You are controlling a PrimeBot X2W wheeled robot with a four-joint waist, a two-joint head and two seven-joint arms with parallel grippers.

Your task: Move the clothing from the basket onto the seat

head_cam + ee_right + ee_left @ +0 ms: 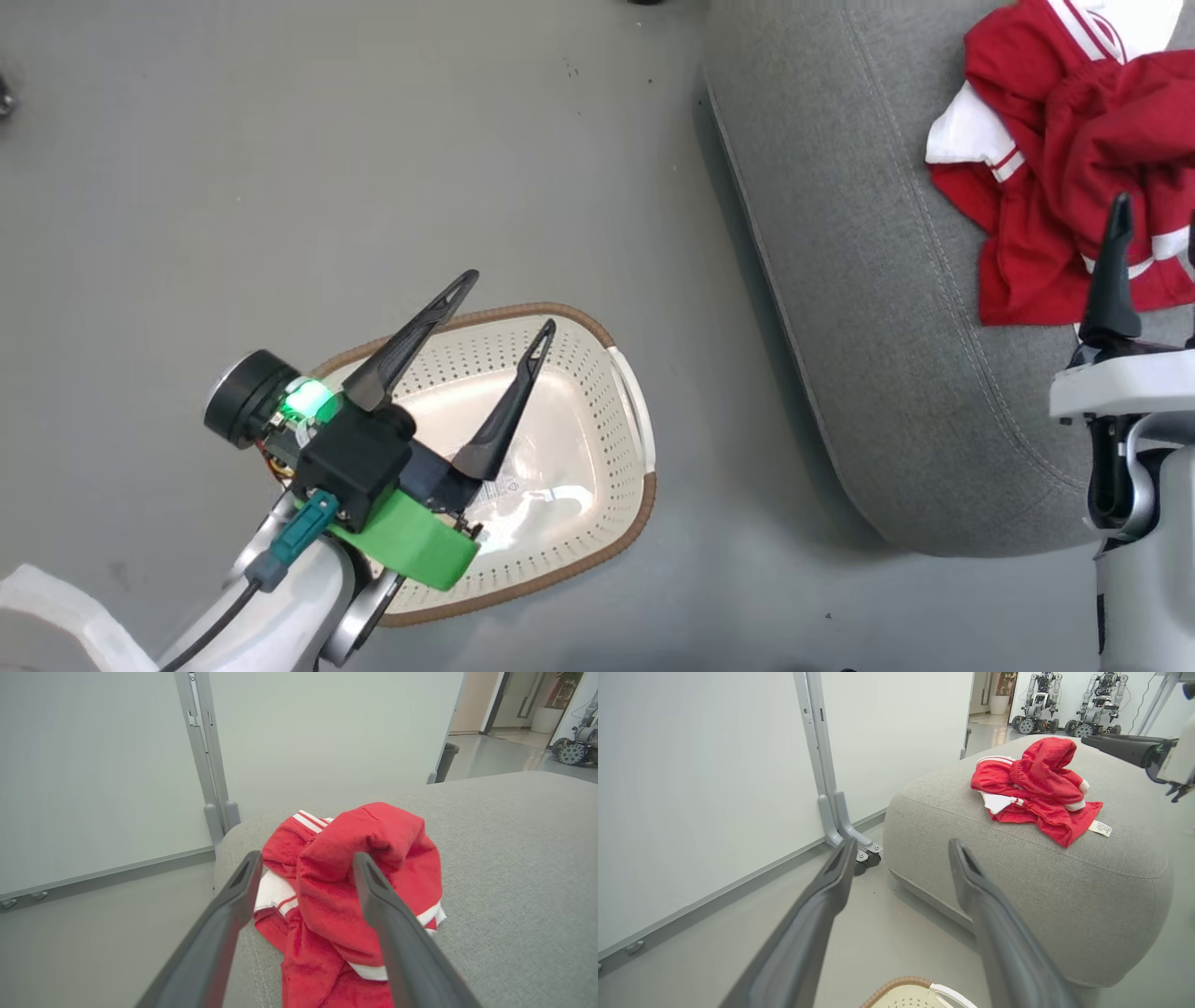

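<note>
1. The clothing lies in a crumpled red heap, with white panels and thin stripes showing, on top of the seat. It sits toward the seat's far right part.
2. The right gripper is at the near side of that heap. Its jaws are spread wide and clamp nothing, and the red mound shows between the two dark fingers. Whether a finger brushes the cloth I cannot tell.
3. The basket sits on the grey floor to the left of the seat and apart from it. Its brown rim faces up, and the label sticker on its base is only faintly in sight.
4. The left gripper hangs over the basket's far edge — jaws wide, holding nothing.
5. Farther out, a white partition panel stands beyond the seat, joined by a grey post on castors. Past a doorway, two other wheeled robots are parked.
</note>
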